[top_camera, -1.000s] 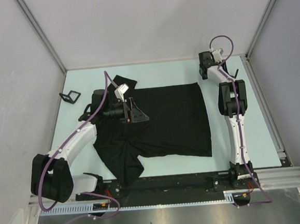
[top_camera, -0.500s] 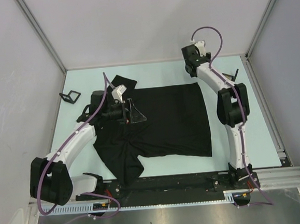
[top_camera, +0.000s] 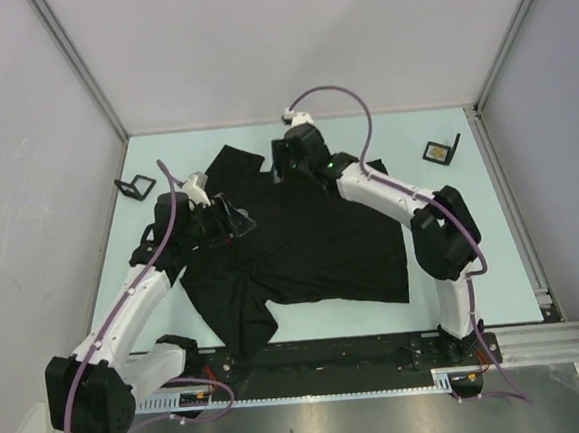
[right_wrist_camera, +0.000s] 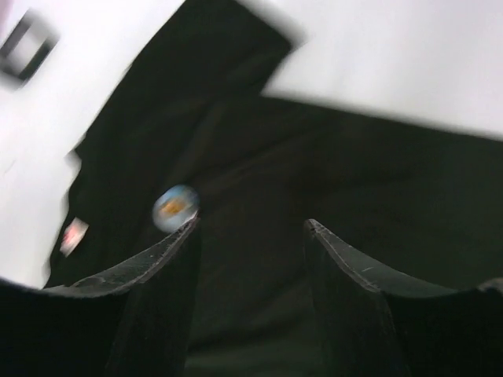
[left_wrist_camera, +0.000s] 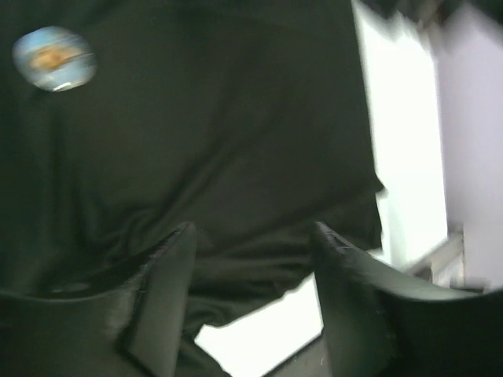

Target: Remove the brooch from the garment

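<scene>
Black garment (top_camera: 322,244) carries the brooch (right_wrist_camera: 175,207), a round pale-blue disc with an orange centre, pinned near the collar with the label (right_wrist_camera: 75,236). Right gripper (right_wrist_camera: 251,228): fingers apart, nothing between them, fingertips well above and away from the brooch. Left gripper (left_wrist_camera: 251,236): fingers apart, empty, standing well off from the brooch. Judgement: the left arm is nearer; the right still needs to move across and down to straddle the brooch.

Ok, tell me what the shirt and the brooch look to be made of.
Shirt: soft matte black cloth, probably knit cotton, since it creases and folds. Brooch: small round disc, pale blue with an orange centre, slightly shiny; perhaps enamelled metal or plastic, too blurred to tell.
</scene>
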`<action>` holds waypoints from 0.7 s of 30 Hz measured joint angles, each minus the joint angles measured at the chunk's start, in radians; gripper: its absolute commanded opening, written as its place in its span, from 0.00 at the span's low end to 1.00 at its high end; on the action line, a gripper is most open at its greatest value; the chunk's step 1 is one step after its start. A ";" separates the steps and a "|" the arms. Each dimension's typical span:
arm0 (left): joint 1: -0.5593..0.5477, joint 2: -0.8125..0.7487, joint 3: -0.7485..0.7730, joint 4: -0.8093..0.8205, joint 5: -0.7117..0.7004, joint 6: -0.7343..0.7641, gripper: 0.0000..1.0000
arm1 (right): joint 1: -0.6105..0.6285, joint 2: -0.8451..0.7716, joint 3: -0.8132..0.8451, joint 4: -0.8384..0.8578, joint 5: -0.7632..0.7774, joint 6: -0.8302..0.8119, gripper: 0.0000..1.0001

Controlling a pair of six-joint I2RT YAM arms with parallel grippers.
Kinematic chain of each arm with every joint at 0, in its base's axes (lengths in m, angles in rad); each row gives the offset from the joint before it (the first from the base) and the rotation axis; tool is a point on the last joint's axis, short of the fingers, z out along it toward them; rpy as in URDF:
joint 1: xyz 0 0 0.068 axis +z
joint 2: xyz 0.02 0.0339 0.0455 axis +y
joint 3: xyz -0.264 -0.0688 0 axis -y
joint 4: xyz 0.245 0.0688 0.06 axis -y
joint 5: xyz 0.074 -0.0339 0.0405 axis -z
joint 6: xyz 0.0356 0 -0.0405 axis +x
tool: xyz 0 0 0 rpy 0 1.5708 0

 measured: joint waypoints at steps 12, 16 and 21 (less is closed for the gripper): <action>0.175 0.371 -0.042 0.224 -0.103 -0.175 0.41 | 0.096 0.172 -0.063 0.196 -0.284 0.005 0.41; 0.198 0.517 -0.024 0.342 -0.094 -0.219 0.41 | 0.117 0.275 0.030 0.176 -0.249 -0.051 0.38; 0.202 0.663 0.005 0.458 -0.077 -0.255 0.42 | 0.145 0.363 0.087 0.161 -0.242 -0.063 0.34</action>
